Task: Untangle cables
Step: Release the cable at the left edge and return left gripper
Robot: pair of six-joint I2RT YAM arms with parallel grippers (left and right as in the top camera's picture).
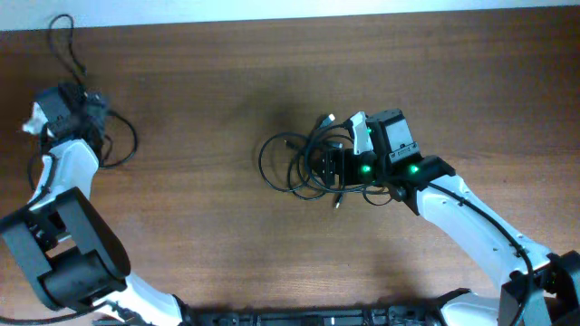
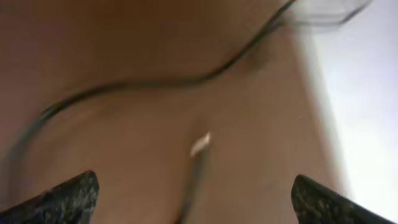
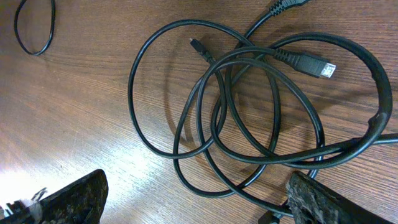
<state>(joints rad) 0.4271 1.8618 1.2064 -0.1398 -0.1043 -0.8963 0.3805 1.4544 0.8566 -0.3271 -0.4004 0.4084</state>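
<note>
A tangle of thin black cables (image 1: 304, 161) lies at the table's middle; in the right wrist view (image 3: 249, 112) its overlapping loops and plug ends fill the frame. My right gripper (image 1: 337, 165) is open right over the tangle's right side, its fingers (image 3: 196, 199) spread wide around the lower loops. A separate black cable (image 1: 122, 136) lies in a loose loop at the far left. My left gripper (image 1: 91, 107) is open above it; the blurred left wrist view (image 2: 194, 199) shows that cable (image 2: 155, 81) and a pale plug end (image 2: 200, 144) between the fingers.
Another cable end (image 1: 65, 41) curls near the table's back left corner. A small separate loop (image 3: 34, 28) shows at the top left of the right wrist view. The table's pale edge (image 2: 360, 93) is close to the left gripper.
</note>
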